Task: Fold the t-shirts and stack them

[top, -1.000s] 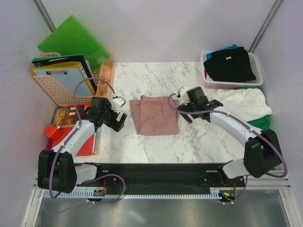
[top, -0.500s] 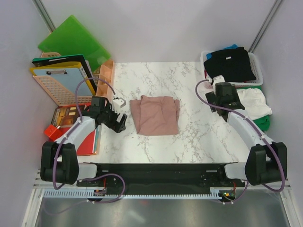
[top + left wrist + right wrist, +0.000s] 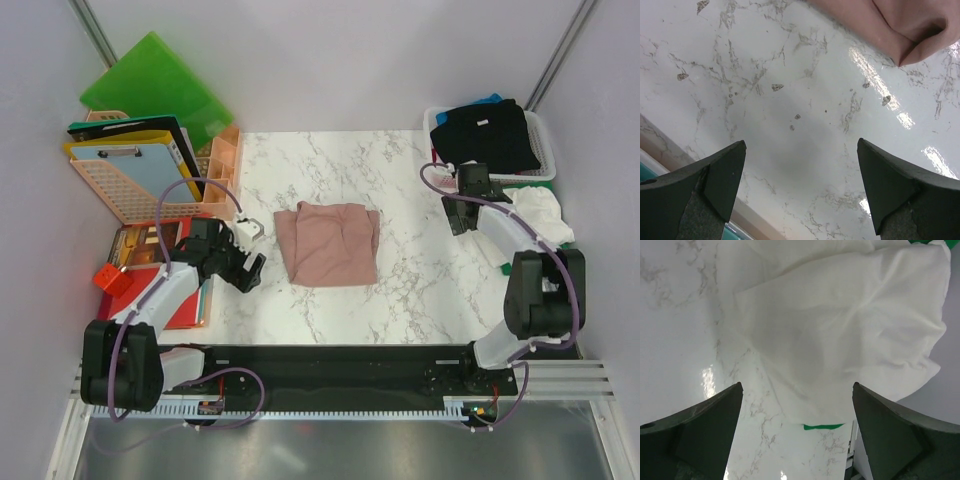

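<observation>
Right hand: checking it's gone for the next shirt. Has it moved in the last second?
Yes: right hand went from beside the pink shirt toward the basket.

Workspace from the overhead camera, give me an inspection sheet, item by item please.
Surface: marble table, no spills seen.
Job's things: pink shirt folded mid-table; white shirt crumpled at right, green shirt peeking from under it; black shirt heaped in a basket.
Clutter: green folder, light blue clipboard, pink tray, all off the left edge.
Pincers: left pincer open, empty, over bare marble beside the pink shirt; right pincer open, empty, over the white shirt.
Cables: purple cable looping above each wrist.
Surroundings: pale walls; nothing else seen.
</observation>
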`<act>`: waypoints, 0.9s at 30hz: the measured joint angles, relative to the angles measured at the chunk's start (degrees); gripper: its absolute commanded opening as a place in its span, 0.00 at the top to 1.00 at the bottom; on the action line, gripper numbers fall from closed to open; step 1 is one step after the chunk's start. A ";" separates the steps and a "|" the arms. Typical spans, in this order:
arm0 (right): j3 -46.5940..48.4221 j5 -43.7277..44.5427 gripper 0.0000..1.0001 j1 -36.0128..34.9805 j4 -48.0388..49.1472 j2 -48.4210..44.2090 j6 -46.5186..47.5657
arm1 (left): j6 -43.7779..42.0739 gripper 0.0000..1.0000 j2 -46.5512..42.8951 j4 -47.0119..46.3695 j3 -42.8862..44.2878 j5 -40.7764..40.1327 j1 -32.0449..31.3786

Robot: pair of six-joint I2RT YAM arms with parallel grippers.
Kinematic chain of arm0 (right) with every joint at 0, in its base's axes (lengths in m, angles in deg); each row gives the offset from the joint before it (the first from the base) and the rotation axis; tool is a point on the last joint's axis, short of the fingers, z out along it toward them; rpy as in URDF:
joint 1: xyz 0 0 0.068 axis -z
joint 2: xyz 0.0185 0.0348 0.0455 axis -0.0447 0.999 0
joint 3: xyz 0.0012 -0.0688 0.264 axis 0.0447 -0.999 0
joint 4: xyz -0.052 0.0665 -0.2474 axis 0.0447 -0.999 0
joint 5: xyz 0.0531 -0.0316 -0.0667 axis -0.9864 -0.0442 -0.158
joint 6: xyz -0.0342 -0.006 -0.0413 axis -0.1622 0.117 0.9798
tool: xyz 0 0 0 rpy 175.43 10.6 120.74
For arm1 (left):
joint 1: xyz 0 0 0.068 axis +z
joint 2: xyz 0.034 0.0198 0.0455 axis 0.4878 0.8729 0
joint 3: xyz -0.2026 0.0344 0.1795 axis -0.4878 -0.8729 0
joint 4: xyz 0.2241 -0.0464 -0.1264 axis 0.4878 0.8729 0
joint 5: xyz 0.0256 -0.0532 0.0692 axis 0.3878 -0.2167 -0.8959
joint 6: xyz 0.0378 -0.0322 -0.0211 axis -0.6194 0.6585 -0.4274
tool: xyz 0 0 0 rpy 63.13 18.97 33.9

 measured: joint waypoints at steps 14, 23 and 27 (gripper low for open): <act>6.60 19.71 0.02 0.04 1.73 14.58 -0.76 | -0.92 0.00 -0.09 -0.24 0.52 -2.67 0.24; -2.89 28.35 0.02 1.75 10.05 11.45 8.41 | -1.05 0.00 -0.02 -0.35 1.46 -3.34 0.35; -3.72 30.29 0.02 3.04 11.85 9.55 12.11 | -1.38 0.00 0.15 -0.37 1.46 -3.39 0.35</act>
